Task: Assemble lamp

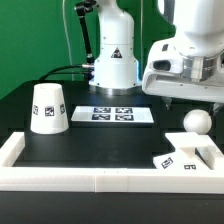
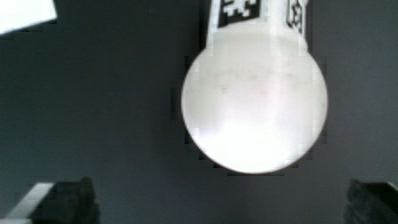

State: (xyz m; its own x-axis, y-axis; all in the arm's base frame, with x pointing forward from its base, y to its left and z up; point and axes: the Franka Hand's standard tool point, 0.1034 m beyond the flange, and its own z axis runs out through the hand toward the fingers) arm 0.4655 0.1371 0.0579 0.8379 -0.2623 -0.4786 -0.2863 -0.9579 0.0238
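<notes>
The white ball-shaped bulb [image 1: 196,121] lies on the black table at the exterior view's right. In the wrist view the bulb [image 2: 254,105] fills the middle, with its tagged neck pointing away from the fingers. My gripper [image 1: 192,100] hovers just above the bulb, open and empty. In the wrist view the gripper [image 2: 217,205] has its dark fingertips [image 2: 63,200] far apart at the picture's corners, clear of the bulb. The cone-shaped shade [image 1: 48,108] stands at the exterior view's left. The flat square base [image 1: 185,157] lies in front of the bulb, by the white rail.
The marker board [image 1: 117,114] lies flat in the middle of the table. A white raised rail [image 1: 100,180] borders the table's front and sides. The arm's white pedestal [image 1: 113,60] stands behind the marker board.
</notes>
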